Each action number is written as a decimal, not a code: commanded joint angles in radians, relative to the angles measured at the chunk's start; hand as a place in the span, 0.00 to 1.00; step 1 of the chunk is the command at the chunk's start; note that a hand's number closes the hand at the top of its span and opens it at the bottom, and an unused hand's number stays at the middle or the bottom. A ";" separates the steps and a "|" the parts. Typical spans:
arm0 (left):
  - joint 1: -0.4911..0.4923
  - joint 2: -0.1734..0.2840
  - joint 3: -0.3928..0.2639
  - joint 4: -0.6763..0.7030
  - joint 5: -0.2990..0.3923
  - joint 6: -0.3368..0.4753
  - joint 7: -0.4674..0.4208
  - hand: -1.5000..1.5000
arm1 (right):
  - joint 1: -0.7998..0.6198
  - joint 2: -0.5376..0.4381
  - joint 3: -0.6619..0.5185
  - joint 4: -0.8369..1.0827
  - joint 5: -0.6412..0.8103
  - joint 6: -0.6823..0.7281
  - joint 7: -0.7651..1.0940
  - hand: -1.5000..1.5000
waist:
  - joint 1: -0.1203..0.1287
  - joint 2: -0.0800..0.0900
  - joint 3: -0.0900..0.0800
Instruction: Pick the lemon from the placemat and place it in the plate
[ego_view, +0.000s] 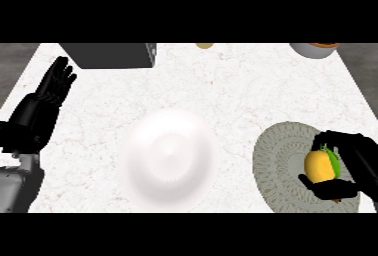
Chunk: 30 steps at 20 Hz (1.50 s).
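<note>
We see the right robot hand (347, 170) over the grey round placemat (284, 165), its fingers and thumb curled round the lemon (319, 166), which sits within the placemat's right half. The white plate (170, 157) lies just left of the placemat on the marbled desk (236, 90). Far left of the plate, the left robot hand (46, 97) rests open, fingers straight and pointing up, forearm below it. Beyond the plate stand a dark box (111, 54) and a bowl (316, 49).
</note>
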 joint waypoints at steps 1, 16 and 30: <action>-0.006 0.024 0.011 -0.048 0.019 -0.021 0.049 0.50 | 0.048 0.010 -0.004 -0.240 -0.120 0.042 -0.036 1.00 | -0.003 -0.006 0.000; -0.070 -0.047 0.000 -0.016 -0.051 -0.020 0.072 0.50 | -0.265 0.344 0.218 -0.367 -0.016 0.242 0.348 1.00 | 0.032 0.008 0.000; 0.000 -0.033 0.057 -0.060 -0.026 -0.100 0.076 0.50 | -0.552 0.744 0.397 0.228 0.155 0.048 0.450 1.00 | 0.042 0.008 0.000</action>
